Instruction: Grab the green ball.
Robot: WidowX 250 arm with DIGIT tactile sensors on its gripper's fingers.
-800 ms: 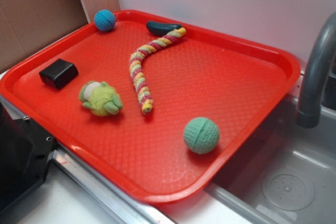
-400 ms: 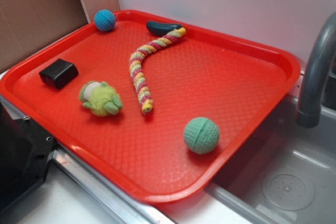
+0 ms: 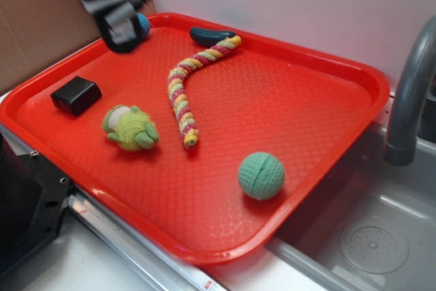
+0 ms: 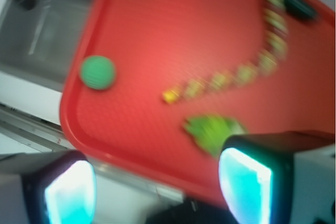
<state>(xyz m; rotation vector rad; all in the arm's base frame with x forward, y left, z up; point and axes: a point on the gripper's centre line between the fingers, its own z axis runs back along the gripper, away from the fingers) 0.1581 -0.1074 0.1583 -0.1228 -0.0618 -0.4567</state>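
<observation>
Red tray [image 3: 327, 66] fills the frame beside a grey sink [image 3: 368, 236]; the gripper [image 3: 122, 28] hangs at upper left, fingers spread and empty in the wrist view; the green ball [image 3: 261, 176] sits at lower right near the tray's rim, well apart, diagonally across from it.

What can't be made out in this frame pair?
- Blue ball: exterior view, mostly hidden behind the gripper.
- Jaws' spacing: exterior view, motion blur; wrist view shows them apart.
- Green ball surface, plush toy: wrist view, blurred.
- Faucet: exterior view, cut by right edge.
</observation>
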